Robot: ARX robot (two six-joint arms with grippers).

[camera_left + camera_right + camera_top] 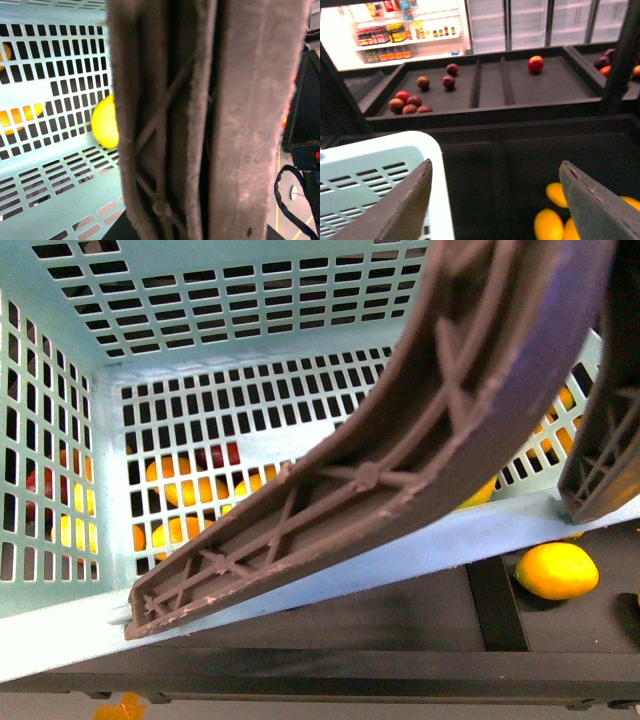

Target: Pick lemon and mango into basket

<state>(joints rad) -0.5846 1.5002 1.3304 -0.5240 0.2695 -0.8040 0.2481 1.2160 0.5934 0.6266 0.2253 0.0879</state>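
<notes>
The right pincer (pixel 496 163) is wide open and holds nothing; it hangs over the dark bin (pixel 520 165), with the mango (pixel 547 224) down below it among other orange-yellow fruits. The left pincer does not show in any picture, so nobody can tell if it is open or shut. The basket (pixel 300 585) hangs over the bins. A bright yellow fruit, most likely the lemon (pixel 105 122), rests against the basket's slotted wall and seems to be inside, though that is hard to be sure of.

A few things could go wrong; the fruits lie close together, so the pincer may grab the wrong one or push two at once; the mango's skin is smooth, so it may slip out or roll away; the big handle (pixel 400 450) lies across the top of the basket, so a dropped fruit could hit it and bounce out; the arm could also bump the basket's edge on the way over.

Only the right wrist view shows the open fingers (pixel 400 205) and the fruit under them, plus red fruits (pixel 410 102) in far bins. The front view shows no arm at all, but it shows how much the handle blocks the basket. Only the left wrist view shows the yellow fruit up close.
</notes>
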